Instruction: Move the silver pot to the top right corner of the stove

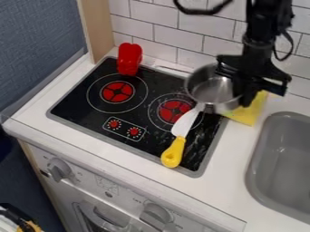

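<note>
Silver pot, one: camera view, at the back right of the black stove, its right side reaching over the stove's edge toward the yellow cloth. Mouth up, bare metal interior visible.

Gripper, black, one: hanging down from the upper right, at the pot's right-hand rim. Cannot tell whether it is open or closed, or whether it has hold of the rim.

Knife, white blade and yellow handle, one: lying slantwise on the right of the stove, blade toward the pot, handle toward the front edge.

Red object, one: at the stove's back left corner, kind uncertain.

Burner markings, red within pale rings, two: the left one uncovered; the right one beside the pot, partly crossed by the knife. Two small red dial markings in a panel at the front.

Yellow cloth: on the white counter, partly behind pot and gripper.

Grey sink, one: set into the counter at right.

White tiled wall: behind the stove.
</note>
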`<action>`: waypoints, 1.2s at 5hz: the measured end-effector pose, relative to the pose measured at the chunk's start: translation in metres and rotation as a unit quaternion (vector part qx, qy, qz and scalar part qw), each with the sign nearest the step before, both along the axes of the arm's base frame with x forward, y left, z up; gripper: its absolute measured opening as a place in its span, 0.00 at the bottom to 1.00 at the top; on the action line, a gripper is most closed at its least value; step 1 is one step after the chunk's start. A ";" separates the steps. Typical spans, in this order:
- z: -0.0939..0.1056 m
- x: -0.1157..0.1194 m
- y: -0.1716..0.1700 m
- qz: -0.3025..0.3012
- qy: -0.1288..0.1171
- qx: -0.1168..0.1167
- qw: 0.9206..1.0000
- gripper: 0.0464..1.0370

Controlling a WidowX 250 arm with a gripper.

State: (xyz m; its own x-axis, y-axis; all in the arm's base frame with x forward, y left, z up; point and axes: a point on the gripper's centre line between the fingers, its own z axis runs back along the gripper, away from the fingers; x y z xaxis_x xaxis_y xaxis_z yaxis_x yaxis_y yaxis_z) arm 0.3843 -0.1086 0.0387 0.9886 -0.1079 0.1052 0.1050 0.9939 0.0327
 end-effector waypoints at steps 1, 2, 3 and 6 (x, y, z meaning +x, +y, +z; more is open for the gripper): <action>-0.012 0.014 -0.005 -0.003 0.002 0.002 1.000 0.03; -0.015 0.019 -0.006 -0.003 0.000 0.002 1.000 0.06; -0.017 0.018 -0.004 0.005 -0.001 0.008 1.000 0.24; 0.046 0.007 -0.004 -0.009 -0.036 -0.013 0.999 0.97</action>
